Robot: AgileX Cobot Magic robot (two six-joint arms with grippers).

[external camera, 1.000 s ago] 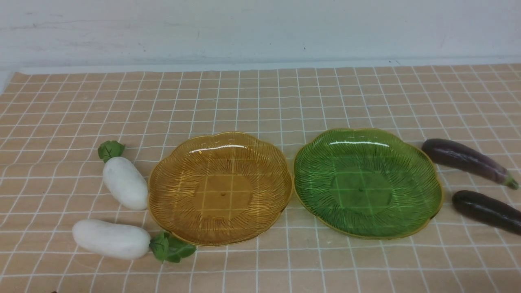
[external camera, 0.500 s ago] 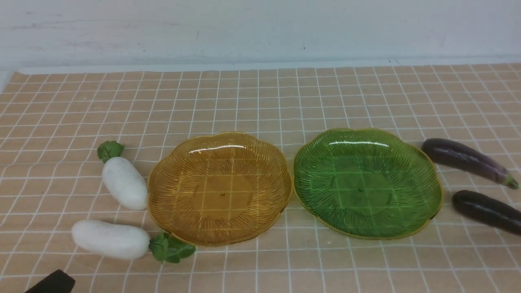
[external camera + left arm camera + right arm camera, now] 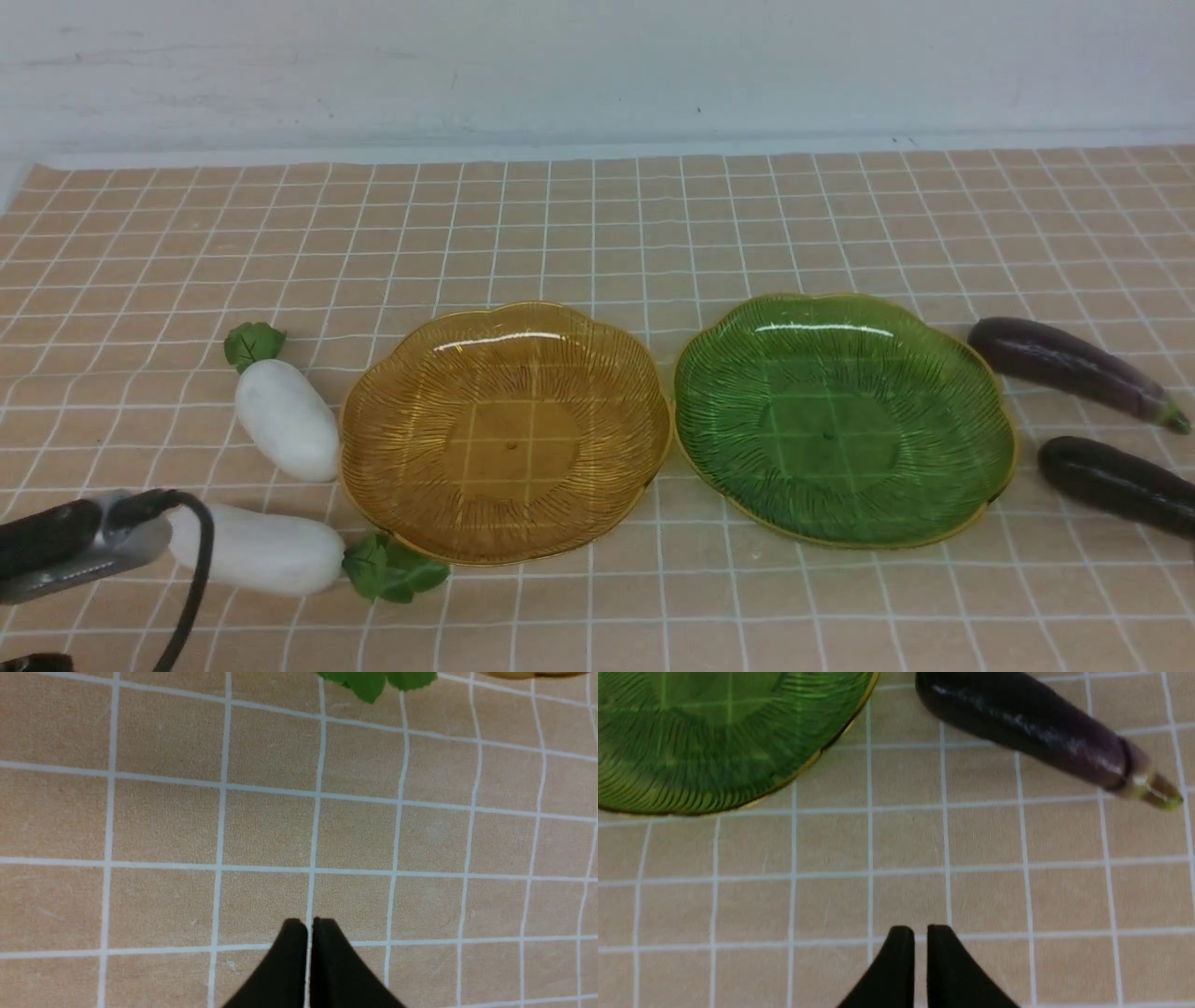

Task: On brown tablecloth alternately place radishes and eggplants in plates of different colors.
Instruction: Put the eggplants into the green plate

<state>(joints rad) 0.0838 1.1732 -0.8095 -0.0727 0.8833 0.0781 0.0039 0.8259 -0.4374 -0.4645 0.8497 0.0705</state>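
A tan checked tablecloth covers the table. Two ribbed plates sit side by side at its middle, nearly touching: the amber plate on the left, the green plate on the right, both empty. Left of the amber plate lie the far radish and the near radish. Right of the green plate lie the purple eggplant and, nearer, the dark eggplant.

The left arm reaches in low from the left edge, trailing a black cable and hiding the near radish's blunt end. The left gripper points down at bare cloth, jaws pressed together, holding nothing. The right gripper hangs over bare cloth beside the green plate, jaws slightly parted, empty.
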